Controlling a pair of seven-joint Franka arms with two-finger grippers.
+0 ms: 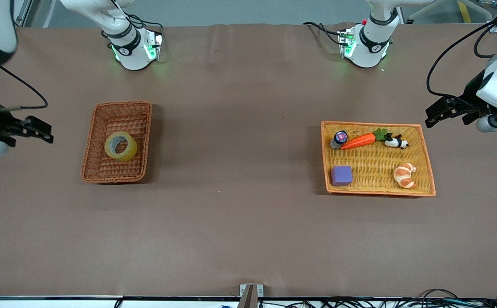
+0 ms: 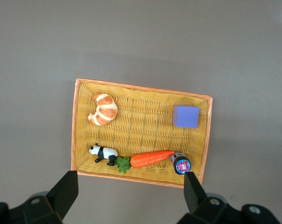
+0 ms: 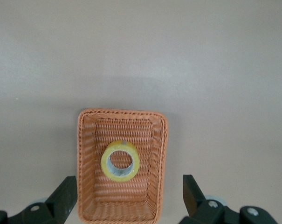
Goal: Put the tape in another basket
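The tape (image 1: 120, 146), a yellowish ring with a grey core, lies flat inside the narrow reddish-brown basket (image 1: 122, 103) toward the right arm's end of the table. The right wrist view shows the tape (image 3: 120, 161) in the middle of the basket (image 3: 122, 112). My right gripper (image 1: 48, 131) hangs open and empty over the table's end beside that basket, apart from it. Its fingers (image 3: 66, 193) frame the basket in the wrist view. My left gripper (image 1: 429, 119) hangs open and empty over the other end of the table, beside the tray.
A wide, shallow orange-yellow tray (image 1: 377, 125) sits toward the left arm's end, its rim (image 2: 141, 86) seen from the left wrist. It holds a purple cube (image 1: 341, 175), a croissant toy (image 1: 404, 174), a carrot (image 1: 358, 140), a panda figure (image 1: 396, 141) and a small bottle (image 1: 339, 139).
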